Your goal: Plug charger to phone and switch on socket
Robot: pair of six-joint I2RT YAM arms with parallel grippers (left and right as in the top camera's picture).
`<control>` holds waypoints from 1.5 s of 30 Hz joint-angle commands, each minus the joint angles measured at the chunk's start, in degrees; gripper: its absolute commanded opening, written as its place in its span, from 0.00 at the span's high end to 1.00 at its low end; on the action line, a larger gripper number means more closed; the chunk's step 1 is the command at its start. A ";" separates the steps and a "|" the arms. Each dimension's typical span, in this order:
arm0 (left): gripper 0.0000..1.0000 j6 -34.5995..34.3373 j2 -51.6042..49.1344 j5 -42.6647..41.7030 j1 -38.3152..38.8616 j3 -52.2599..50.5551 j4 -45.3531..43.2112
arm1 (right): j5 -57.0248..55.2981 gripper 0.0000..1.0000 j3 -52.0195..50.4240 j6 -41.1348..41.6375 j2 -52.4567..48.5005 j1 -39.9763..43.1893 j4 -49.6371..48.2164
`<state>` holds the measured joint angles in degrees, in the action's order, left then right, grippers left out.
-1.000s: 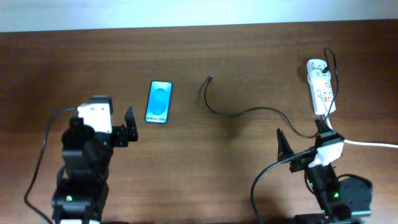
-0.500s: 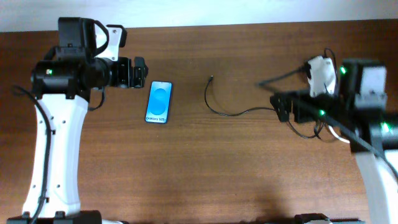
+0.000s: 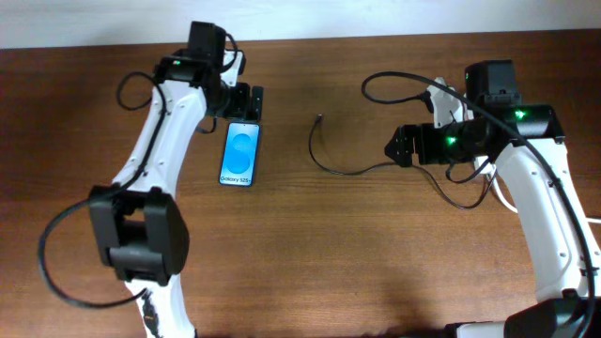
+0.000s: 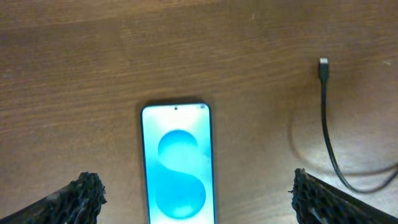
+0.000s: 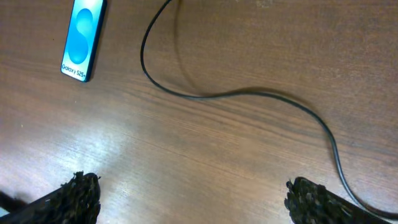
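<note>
Left claw (image 4: pixel 199 200), wide, over the phone (image 4: pixel 177 163)

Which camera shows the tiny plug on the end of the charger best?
The left wrist view: the charger's tip looks big and clear there, near the phone. Overhead it is only a tiny speck. The right wrist view shows the cable's middle, but the tip is cut off.

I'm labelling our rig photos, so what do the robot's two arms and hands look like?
The left arm and right arm are long white links with black joint housings and small green lights. Loose black cables loop alongside them. The left hand and right hand are black; their fingers have a rough, knobbly black surface.
</note>
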<state>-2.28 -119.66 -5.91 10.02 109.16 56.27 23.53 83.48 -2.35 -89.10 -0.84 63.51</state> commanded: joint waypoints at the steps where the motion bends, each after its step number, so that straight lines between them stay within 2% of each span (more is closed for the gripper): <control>1: 0.01 -0.90 -4.35 1.51 0.96 1.62 -0.26 | 0.94 0.02 1.14 -0.57 -0.04 -0.28 0.20; 12: 0.01 -1.11 -12.39 9.86 5.11 1.53 1.90 | 0.92 0.02 1.11 -0.57 -0.04 -0.28 0.81; 14: 0.01 -4.44 -12.59 11.56 4.90 1.51 4.02 | 0.94 0.02 1.11 -0.57 -0.07 -0.28 0.79; 21: 0.01 -4.57 -14.93 11.17 2.95 1.05 9.16 | 0.92 0.02 1.11 -0.57 -0.07 -0.28 0.81; 24: 0.01 -4.07 -15.02 7.34 1.60 -1.07 7.98 | 0.92 0.02 1.11 -0.59 -0.07 -0.28 0.55; 26: 0.01 -0.48 -15.37 3.82 1.57 -1.55 6.21 | 0.92 0.02 1.11 -0.57 -0.11 -0.28 0.20; 33: 0.01 0.63 -15.58 4.17 1.49 -5.05 1.22 | 0.92 0.02 1.11 -0.57 -0.11 -0.28 0.07; 37: 0.00 0.24 -15.58 4.15 2.21 -5.05 2.36 | 0.92 0.02 1.11 -0.55 -0.11 -0.28 0.09; 45: 0.17 -0.11 -15.58 4.15 2.25 -5.05 3.23 | 0.92 0.02 1.11 -0.55 -0.11 -0.28 -0.04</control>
<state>-2.61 -133.49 0.43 11.92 106.00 58.94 23.55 83.48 -2.59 -89.10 -0.84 63.64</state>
